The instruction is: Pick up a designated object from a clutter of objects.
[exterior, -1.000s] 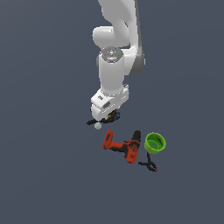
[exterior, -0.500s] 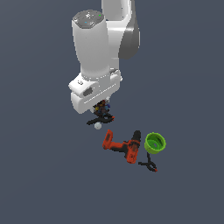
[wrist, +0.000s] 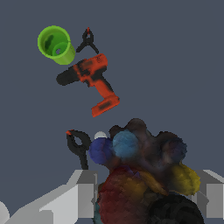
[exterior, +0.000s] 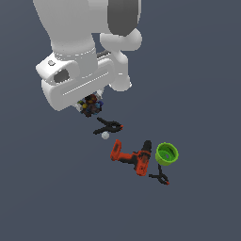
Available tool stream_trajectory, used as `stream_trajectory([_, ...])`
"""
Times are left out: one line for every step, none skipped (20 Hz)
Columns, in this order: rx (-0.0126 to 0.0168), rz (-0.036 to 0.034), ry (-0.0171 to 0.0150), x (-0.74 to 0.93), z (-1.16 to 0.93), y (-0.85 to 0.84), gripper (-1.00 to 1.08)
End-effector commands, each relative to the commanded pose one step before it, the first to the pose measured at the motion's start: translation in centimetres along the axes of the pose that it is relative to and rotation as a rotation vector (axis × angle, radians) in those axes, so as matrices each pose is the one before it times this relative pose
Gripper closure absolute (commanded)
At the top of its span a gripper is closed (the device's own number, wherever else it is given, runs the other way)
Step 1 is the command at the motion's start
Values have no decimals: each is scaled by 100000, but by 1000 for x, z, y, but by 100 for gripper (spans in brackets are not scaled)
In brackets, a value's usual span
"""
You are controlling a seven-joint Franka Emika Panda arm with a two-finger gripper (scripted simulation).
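The bead clump (exterior: 91,105), dark with red, blue and yellow balls, hung under the gripper (exterior: 89,106), upper left of centre. Below lay a clamp (exterior: 109,126), white ball (exterior: 105,135), drill (exterior: 132,157), green cup (exterior: 166,154) and second clamp (exterior: 160,178).

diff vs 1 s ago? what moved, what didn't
The arm rose toward the exterior camera, and its tool lifted the bead clump up off the floor, gripped between its fingers. The drill, green cup, both clamps and white ball stayed put.
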State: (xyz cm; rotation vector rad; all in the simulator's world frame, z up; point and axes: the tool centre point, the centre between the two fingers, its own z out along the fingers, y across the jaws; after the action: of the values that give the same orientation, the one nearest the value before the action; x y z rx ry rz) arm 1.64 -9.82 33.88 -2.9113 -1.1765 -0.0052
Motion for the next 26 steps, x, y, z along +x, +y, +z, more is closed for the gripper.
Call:
stream_trajectory([-29,-47,-58,-234,-1900,1199,108])
stream_trajectory([0,0,0,-86,-684,454,108])
stream_trajectory([-6,15,-67,-65,-646,446,108])
stream_trajectory([0,0,0,-78,-647,433,108])
stream_trajectory([-3,10,-48,-61,-615,425,108])
stream_trajectory([0,0,0,-71,-612,414,108])
stream_trajectory([0,0,0,-67,-596,404,108])
stream_trajectory([0,0,0,-63,-573,391,108])
stream_trajectory([-4,16,-83,-32,-510,371,108])
stream_trajectory([0,0,0,-51,-495,340,108])
stream_trajectory([0,0,0,-46,-456,316,108])
stream_trajectory([0,0,0,-40,-419,292,108])
stream_trajectory([0,0,0,-35,-385,269,108])
stream_trajectory([1,14,-68,-9,-332,254,108])
stream_trajectory([0,0,0,-27,-324,228,108])
stream_trajectory([0,0,0,-23,-294,208,108])
stream_trajectory([0,0,0,-20,-265,189,108])
stream_trajectory([0,0,0,-17,-237,169,108])
stream_trajectory([0,0,0,-13,-209,151,108])
stream_trajectory([0,0,0,-10,-183,133,108])
stream_trajectory([8,17,-45,4,-139,125,108])
stream_trajectory([0,0,0,-4,-133,99,108])
stream_trajectory([0,0,0,-2,-110,82,108])
stream_trajectory([0,0,0,0,-87,66,108])
stream_trajectory([0,0,0,1,-66,51,108])
stream_trajectory([0,0,0,1,-46,36,108])
